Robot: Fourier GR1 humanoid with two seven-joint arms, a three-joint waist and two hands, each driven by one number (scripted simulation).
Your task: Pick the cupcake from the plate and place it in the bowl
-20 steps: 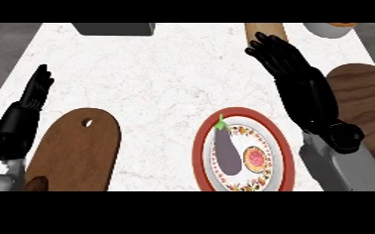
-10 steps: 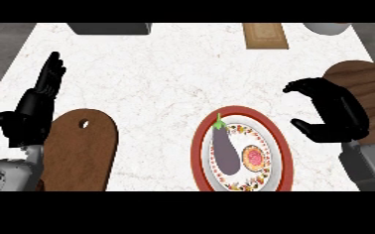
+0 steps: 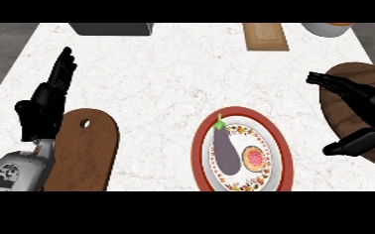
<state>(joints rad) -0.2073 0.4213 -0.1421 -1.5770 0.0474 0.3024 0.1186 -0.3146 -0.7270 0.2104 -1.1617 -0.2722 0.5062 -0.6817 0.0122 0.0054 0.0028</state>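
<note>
Right robot hand (image 3: pixel 350 95) beside upright cupcake (image 3: pixel 253 157)

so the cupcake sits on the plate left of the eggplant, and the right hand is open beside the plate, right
Not quite. In the head view the cupcake sits on the plate to the right of the eggplant, not the left. The rest holds: the right hand is open beside the plate, touching nothing on it.
</note>
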